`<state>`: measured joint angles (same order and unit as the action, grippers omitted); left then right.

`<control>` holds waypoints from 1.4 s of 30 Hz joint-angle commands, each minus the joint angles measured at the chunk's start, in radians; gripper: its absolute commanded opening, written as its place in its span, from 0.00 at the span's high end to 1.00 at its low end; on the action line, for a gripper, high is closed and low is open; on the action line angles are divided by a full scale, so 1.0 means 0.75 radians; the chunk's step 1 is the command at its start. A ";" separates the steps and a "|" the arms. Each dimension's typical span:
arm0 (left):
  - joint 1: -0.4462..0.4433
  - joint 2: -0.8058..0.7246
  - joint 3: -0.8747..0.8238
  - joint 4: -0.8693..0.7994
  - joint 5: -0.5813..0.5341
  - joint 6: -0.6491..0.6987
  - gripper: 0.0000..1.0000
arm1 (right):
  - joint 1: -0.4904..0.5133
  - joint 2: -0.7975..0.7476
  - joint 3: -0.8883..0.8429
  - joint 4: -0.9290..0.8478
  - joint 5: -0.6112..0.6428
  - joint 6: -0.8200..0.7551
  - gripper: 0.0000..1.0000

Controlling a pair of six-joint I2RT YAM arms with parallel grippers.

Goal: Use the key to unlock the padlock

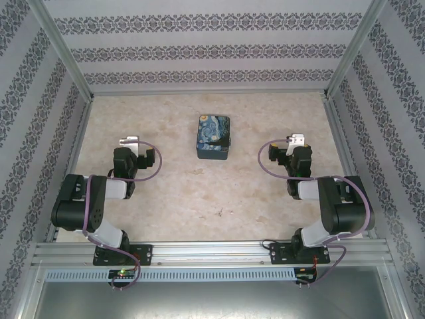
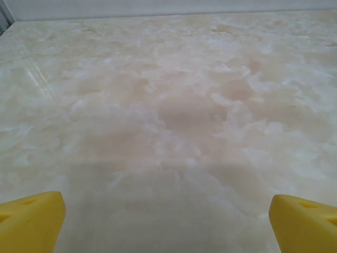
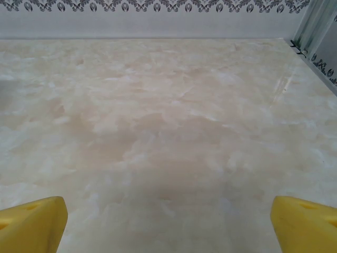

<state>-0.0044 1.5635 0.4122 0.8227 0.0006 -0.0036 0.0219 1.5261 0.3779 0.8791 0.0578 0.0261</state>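
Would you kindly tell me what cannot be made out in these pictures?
Padlock: top view, too small; a dark patch on the tin may be it or print.
Key: top view, too small; a speck on the table may be it.
Left end effector and right end effector: fingertips cut off by the wrist views' bottom edges.

bright even light, soft shadows, wrist views slightly hazy

Smooth, faintly glossy marbled tabletop (image 2: 168, 105)
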 commanded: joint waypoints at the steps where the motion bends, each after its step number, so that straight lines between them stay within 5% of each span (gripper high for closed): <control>1: 0.010 -0.002 0.008 -0.001 0.027 -0.004 0.00 | -0.001 -0.023 0.011 0.018 -0.030 -0.006 0.02; 18: 0.010 -0.020 0.020 -0.038 0.050 0.007 0.00 | -0.029 -0.056 0.016 0.005 -0.020 0.046 0.02; 23: 0.010 -0.163 0.119 -0.328 0.003 -0.015 0.00 | -0.029 -0.296 0.171 -0.509 0.046 0.121 0.02; 26: 0.010 -0.229 0.175 -0.466 -0.018 -0.036 0.00 | -0.042 -0.367 0.341 -0.874 0.123 0.399 0.02; 34: 0.008 -0.265 0.512 -0.961 0.064 -0.298 0.00 | -0.032 -0.174 0.622 -1.069 -0.439 0.693 0.02; 42: 0.006 -0.072 0.852 -1.227 0.206 -0.556 0.00 | 0.239 0.128 0.814 -1.131 -0.433 0.930 0.04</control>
<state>-0.0044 1.4578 0.9916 0.0483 0.0914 -0.3099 0.1509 1.5860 0.9398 0.0734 -0.2443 0.6182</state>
